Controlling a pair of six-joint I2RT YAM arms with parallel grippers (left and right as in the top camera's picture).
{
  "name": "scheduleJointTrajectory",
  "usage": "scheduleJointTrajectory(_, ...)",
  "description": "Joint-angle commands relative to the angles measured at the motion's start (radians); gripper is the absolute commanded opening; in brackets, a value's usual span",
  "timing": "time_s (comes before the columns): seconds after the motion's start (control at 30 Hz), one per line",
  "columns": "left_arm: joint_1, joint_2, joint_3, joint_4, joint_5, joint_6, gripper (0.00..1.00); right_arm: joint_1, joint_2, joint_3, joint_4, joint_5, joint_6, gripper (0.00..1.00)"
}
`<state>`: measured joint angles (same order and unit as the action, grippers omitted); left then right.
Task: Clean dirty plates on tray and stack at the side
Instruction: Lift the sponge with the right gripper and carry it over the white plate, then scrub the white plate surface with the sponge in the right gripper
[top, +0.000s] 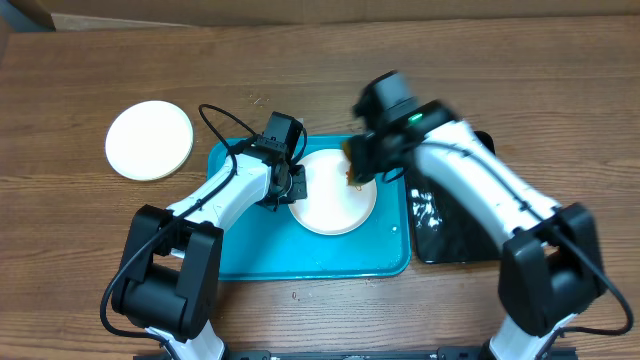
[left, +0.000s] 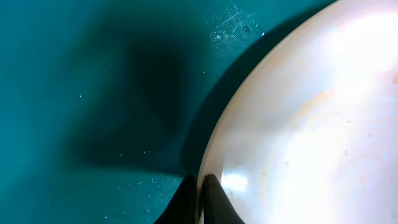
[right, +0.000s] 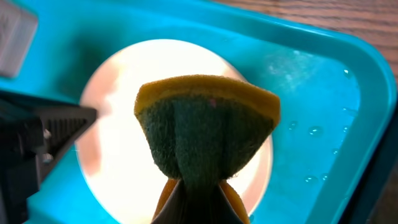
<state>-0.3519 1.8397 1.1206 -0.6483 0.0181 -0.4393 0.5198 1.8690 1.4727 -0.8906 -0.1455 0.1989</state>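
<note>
Turquoise tray (top: 250, 255) holds a plate (top: 325, 210); left gripper (left: 199, 182) pinches its rim steady so right gripper (right: 198, 202), clamped on a sponge (right: 205, 124), can scrub.

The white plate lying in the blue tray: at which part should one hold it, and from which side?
Its thin left rim, approached from the left: the plate lies flat in the tray, so only the edge offers a pinch. The left end effector clamps there.

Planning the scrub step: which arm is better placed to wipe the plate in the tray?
Right. The right gripper is shut on the sponge right over the plate in the tray; the left gripper is pinching the plate's rim, holding it steady.
</note>
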Motion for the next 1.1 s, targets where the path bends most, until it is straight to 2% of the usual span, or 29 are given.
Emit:
scheduleJointTrajectory(0.0,-0.002,0.036,-0.006,-0.002,-0.006,-0.002,0.05,0.109,-0.023,0.024,0.005,0.414,0.01,0.04)
scheduleJointTrajectory(0.07,-0.002,0.036,-0.006,-0.002,-0.006,-0.002,0.06,0.157,-0.017,0.024,0.008,0.544,0.01,0.04)
scheduleJointTrajectory(0.13,-0.002,0.036,-0.006,-0.002,-0.006,-0.002,0.05,0.188,-0.006,0.024,0.021,0.582,0.006,0.04)
scheduleJointTrajectory(0.9,-0.002,0.036,-0.006,-0.005,-0.007,-0.002,0.04,0.189,0.219,0.024,0.055,0.566,0.007,0.04)
scheduleJointTrajectory(1.07,-0.002,0.036,-0.006,-0.005,-0.007,-0.002,0.04,0.166,0.248,0.021,0.056,0.432,0.007,0.04)
